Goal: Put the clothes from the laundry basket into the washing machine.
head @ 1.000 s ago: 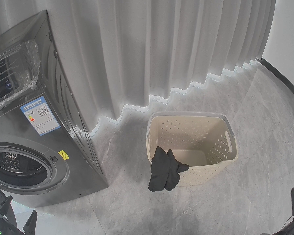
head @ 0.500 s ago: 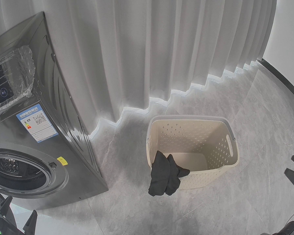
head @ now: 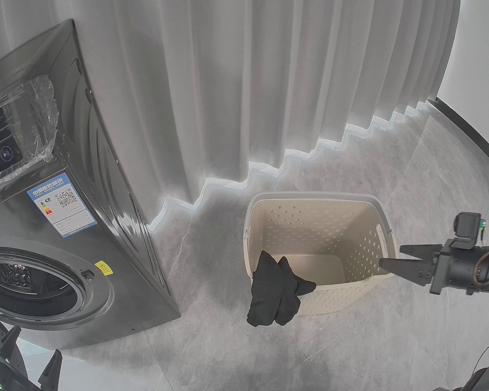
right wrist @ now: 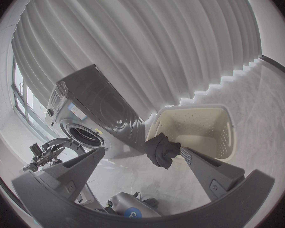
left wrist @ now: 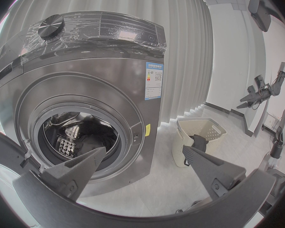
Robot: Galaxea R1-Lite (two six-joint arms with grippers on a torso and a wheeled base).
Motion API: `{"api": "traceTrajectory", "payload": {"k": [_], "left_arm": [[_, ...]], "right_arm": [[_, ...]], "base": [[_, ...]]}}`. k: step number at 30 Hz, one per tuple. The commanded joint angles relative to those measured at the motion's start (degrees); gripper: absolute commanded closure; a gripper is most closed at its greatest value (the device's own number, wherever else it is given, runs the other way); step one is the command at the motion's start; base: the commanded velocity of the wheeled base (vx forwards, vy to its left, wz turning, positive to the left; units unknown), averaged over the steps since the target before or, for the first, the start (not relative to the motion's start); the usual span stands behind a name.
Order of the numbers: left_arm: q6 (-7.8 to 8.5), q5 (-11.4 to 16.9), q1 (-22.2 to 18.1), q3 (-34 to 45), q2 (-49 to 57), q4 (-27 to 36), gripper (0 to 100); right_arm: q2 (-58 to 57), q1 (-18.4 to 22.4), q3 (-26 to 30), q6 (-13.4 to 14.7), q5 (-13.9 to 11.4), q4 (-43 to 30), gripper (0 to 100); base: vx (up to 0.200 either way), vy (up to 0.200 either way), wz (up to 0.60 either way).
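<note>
Now one garment [head: 274,291] on one basket [head: 315,195].

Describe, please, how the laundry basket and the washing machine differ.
The laundry basket is cream, perforated and open at the top; the washing machine is dark grey and open at the front. The basket has a dark garment draped over its rim; the machine's drum holds dark cloth. Both stand on the floor.

Bright, even light; glow beneath the curtain [head: 288,82]; soft shadow beside the laundry basket [head: 315,195]; wrist views bulge.

Head downward; all views share basket [head: 315,224]
</note>
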State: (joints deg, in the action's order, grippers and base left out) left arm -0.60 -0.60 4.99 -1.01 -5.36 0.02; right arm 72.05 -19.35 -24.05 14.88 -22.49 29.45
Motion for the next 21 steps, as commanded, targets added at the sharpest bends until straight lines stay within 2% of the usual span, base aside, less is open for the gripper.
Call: {"api": "traceTrajectory", "payload": {"k": [1,4,8,10,13,15,17,18,21], "left_arm": [[-0.02,0.0,0.0,1.0,0.0,0.1,0],[-0.02,0.0,0.0,1.0,0.0,0.1,0],[-0.02,0.0,0.0,1.0,0.0,0.0,0],[-0.02,0.0,0.0,1.0,0.0,0.0,0],[-0.02,0.0,0.0,1.0,0.0,0.0,0],[-0.02,0.0,0.0,1.0,0.0,0.0,0],[-0.02,0.0,0.0,1.0,0.0,0.0,0],[-0.02,0.0,0.0,1.0,0.0,0.0,0],[-0.02,0.0,0.0,1.0,0.0,0.0,0]], "right_arm": [[15.5,-5.4,-1.0,0.3,1.9,5.9,0],[19.4,-6.0,-1.0,0.7,2.1,9.9,0],[24.3,-7.0,-1.0,0.9,2.3,14.8,0],[27.4,-8.0,-1.0,1.5,3.4,18.0,0],[31.8,-9.8,-1.6,4.5,5.4,23.4,0],[34.8,-11.3,-2.0,8.1,6.8,28.3,0],[36.1,-11.9,-2.2,9.5,7.6,30.4,0],[39.0,-12.5,-3.3,11.2,8.3,33.7,0],[43.2,-12.6,-4.9,11.6,8.4,36.8,0]], "base": [[0.000,-0.200,0.00],[0.000,-0.200,0.00],[0.000,0.000,0.00],[0.000,0.000,0.00],[0.000,0.000,0.00],[0.000,0.000,0.00],[0.000,0.000,0.00],[0.000,0.000,0.00],[0.000,0.000,0.00]]}}
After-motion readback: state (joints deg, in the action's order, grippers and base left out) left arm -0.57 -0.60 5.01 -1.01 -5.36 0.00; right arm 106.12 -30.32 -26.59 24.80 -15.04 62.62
